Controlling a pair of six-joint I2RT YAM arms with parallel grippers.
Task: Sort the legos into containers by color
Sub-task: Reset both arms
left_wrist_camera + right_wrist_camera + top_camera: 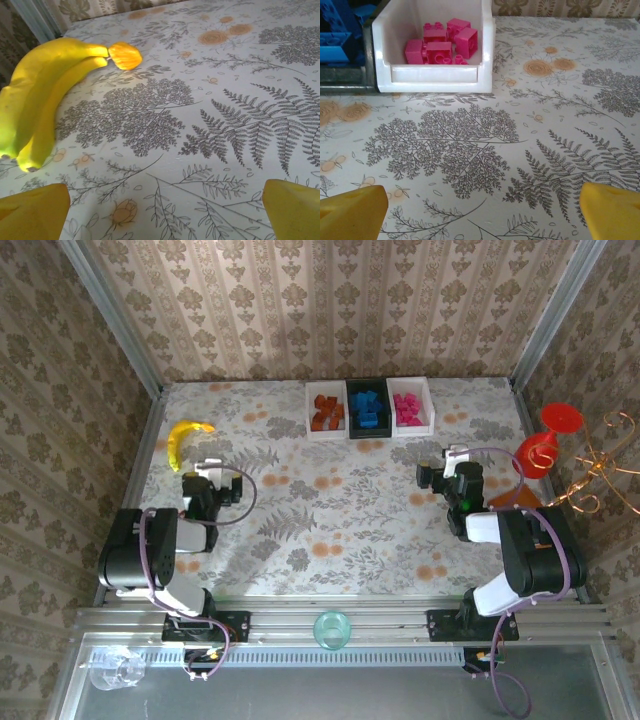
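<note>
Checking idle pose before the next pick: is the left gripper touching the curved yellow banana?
Apart. The left wrist view shows bare floral tablecloth between the open left gripper and the curved yellow banana, ahead on its left.

Left arm (135, 550) and right arm (530, 555): black joint housings, white links, each trailing a thin cable (248, 495), purplish as far as visible. Blunt yellow fingers (32, 212).
</note>
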